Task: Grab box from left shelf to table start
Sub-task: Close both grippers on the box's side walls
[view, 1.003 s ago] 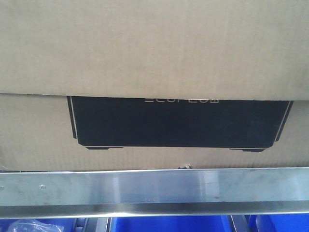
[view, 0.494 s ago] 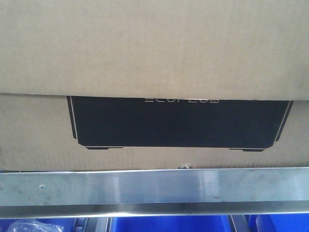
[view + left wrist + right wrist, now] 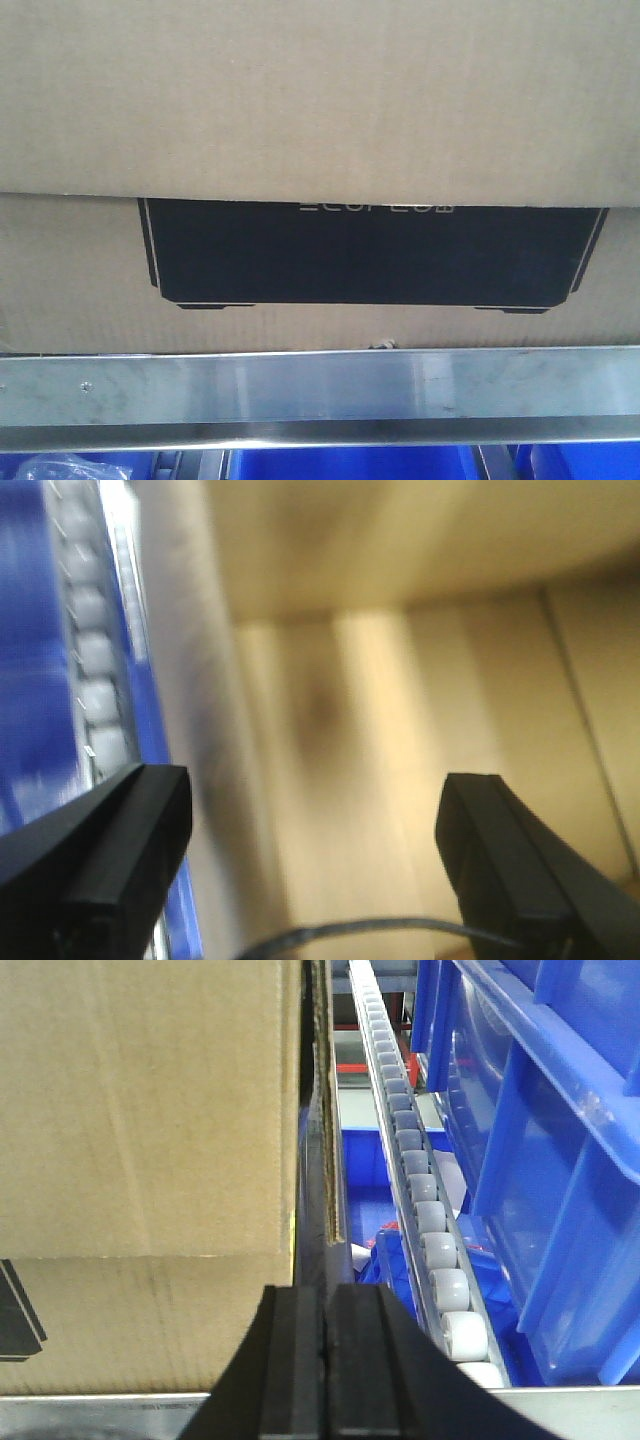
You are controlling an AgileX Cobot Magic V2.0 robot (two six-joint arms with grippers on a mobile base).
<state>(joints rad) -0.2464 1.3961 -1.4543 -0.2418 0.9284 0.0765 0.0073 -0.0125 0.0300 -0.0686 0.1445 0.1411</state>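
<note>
box (image 3: 320,100) on left shelf (image 3: 320,385), just behind silver rail, contents hidden | blue bins (image 3: 340,465) below, clear bag (image 3: 50,468) in one | left gripper (image 3: 315,815) spread | right gripper (image 3: 325,1310) pressed together beside box

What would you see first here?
A big brown cardboard box fills the front view, with a black panel on its face, sitting just above a shiny silver shelf rail. Beside it, the right wrist view shows bright blue bins and a roller track.
</note>
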